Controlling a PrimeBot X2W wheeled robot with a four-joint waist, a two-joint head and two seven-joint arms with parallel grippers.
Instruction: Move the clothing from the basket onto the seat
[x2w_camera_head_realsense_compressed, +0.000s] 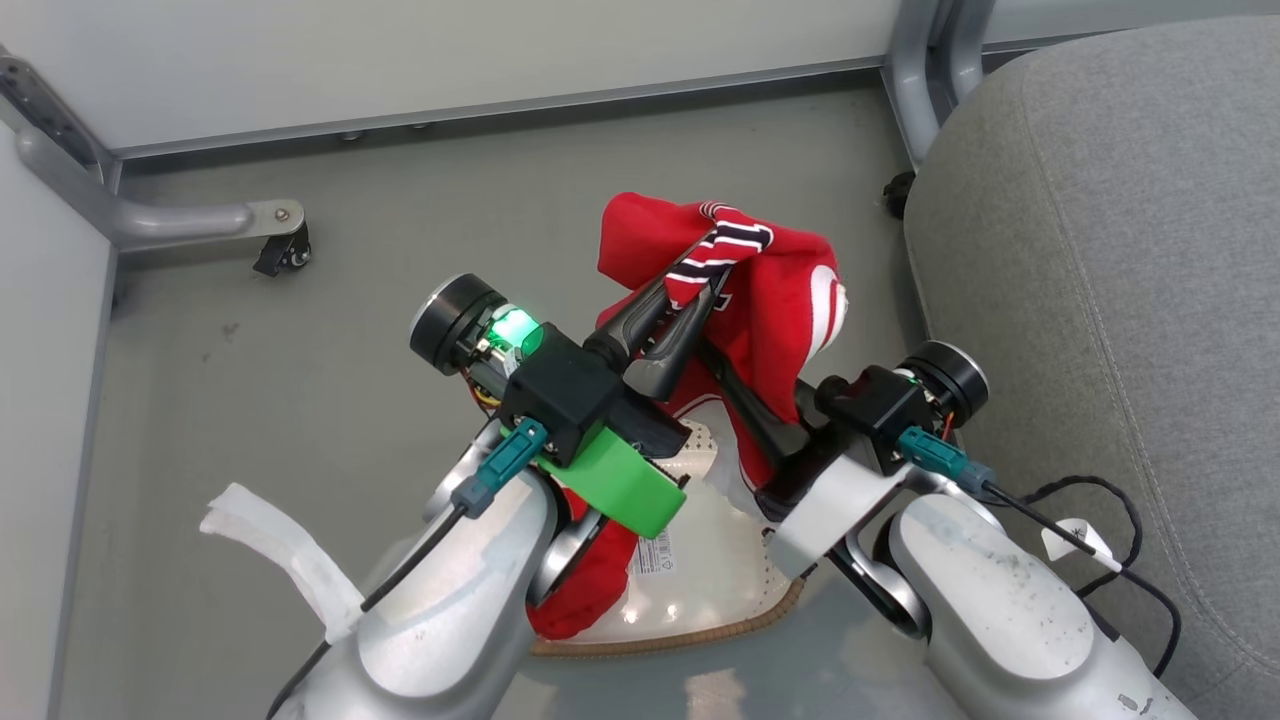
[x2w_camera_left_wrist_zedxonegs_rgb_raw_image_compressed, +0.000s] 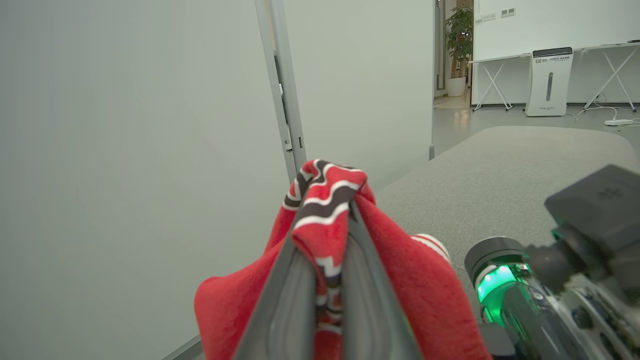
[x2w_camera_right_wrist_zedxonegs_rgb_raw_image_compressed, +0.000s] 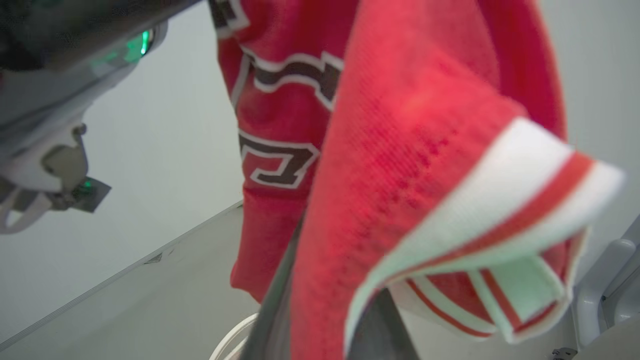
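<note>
Head view, sweeping from the left – the left end effector is pinching tight on the striped collar trim of the clothing, and the red jersey is hanging from that grip, up above the basket. Moving right, the right end effector is pushing up into the folds from below. Its fingers are closing together with red cloth running down between them, though the tips themselves are buried in fabric.

This looks like light, floppy knit. It is sagging and bunching wherever it is not being held, so nothing here is going to break. The ribbed collar and the white-banded hem are looking like the firmest places to hold, and two spread grips should be keeping it from trailing.

Around it, left to right: a castered frame leg is sitting well off on the floor. A second garment is lying in the basket under the left forearm. The seat is waiting just to the right – and the right arm's own cable is looping across the seat's near edge, something loose cloth could be snagging on.
</note>
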